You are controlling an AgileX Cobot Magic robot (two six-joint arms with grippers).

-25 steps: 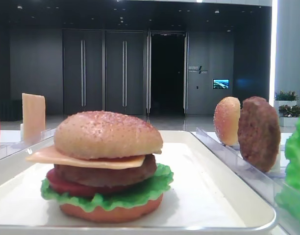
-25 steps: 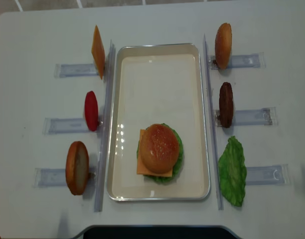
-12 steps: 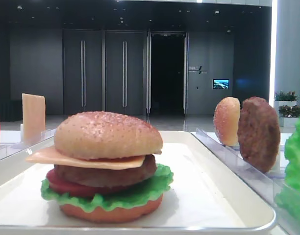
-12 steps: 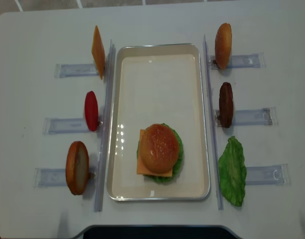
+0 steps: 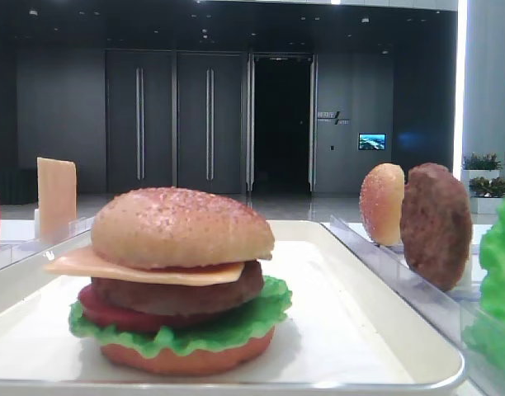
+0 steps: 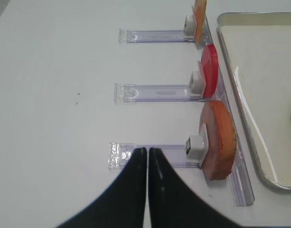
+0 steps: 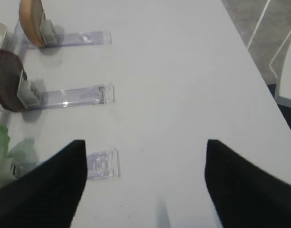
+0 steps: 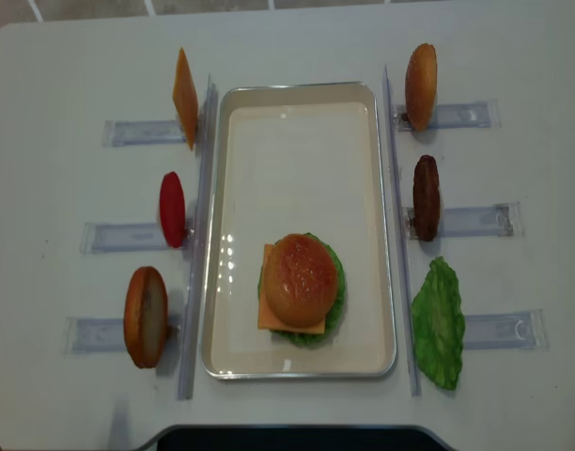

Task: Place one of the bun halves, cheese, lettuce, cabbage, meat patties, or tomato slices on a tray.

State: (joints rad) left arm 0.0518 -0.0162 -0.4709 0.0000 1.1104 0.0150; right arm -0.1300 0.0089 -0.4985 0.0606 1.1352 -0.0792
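Still parted wide and empty, right gripper (image 7: 143,183) jaws over bare bench (image 7: 183,85); left gripper (image 6: 148,187) jaws pressed together beside the racks (image 6: 155,92). Nothing shifted from a second ago. Stacked on the tray (image 8: 297,141): speckled bun top (image 8: 300,278), cheese (image 8: 269,315), lettuce (image 8: 333,301). Patty and tomato layers hidden from above; both arms outside the overhead view.

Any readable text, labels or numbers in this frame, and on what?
Wall sign beside the dark doorway: white lettering, too small and blurred to read.
Small lit screen on the back wall: only a picture, no legible words.
Toy food, white tray, clear racks: none visible.
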